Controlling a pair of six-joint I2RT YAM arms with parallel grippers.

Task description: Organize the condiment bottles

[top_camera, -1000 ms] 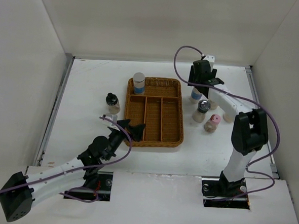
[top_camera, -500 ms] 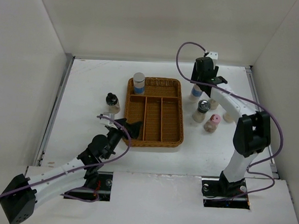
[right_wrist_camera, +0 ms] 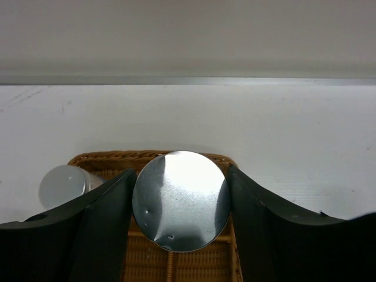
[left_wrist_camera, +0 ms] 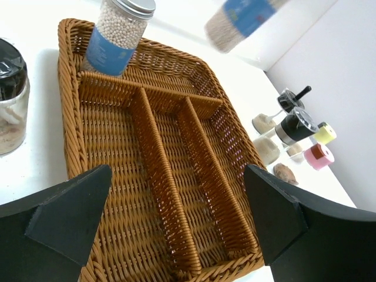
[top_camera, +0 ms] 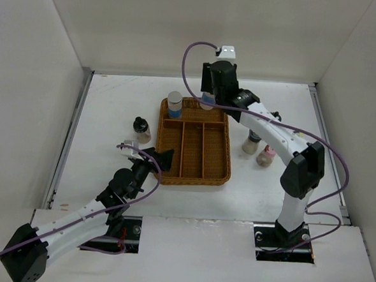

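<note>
My right gripper [top_camera: 209,99] is shut on a silver-capped, blue-labelled condiment bottle [top_camera: 207,103] and holds it in the air over the far end of the brown wicker tray [top_camera: 227,150]. From the right wrist its round silver cap [right_wrist_camera: 181,200] fills the gap between both fingers. A matching bottle [top_camera: 175,105] stands in the tray's far left corner. One dark-lidded jar [top_camera: 141,130] stands left of the tray. Another dark-lidded one [top_camera: 252,142] and a pink-capped one [top_camera: 267,155] stand to the right. My left gripper [top_camera: 158,159] is open at the tray's near left corner, holding nothing.
The tray [left_wrist_camera: 70,117] has one cross compartment at the far end and three long ones. In the left wrist view a cream-capped bottle [left_wrist_camera: 324,133] shows behind the right-hand group. White walls close in the table on three sides.
My right gripper closed on the blue-labelled bottle at the right-hand group, lifted it and carried it left over the tray's far end. The left arm drew back slightly.
</note>
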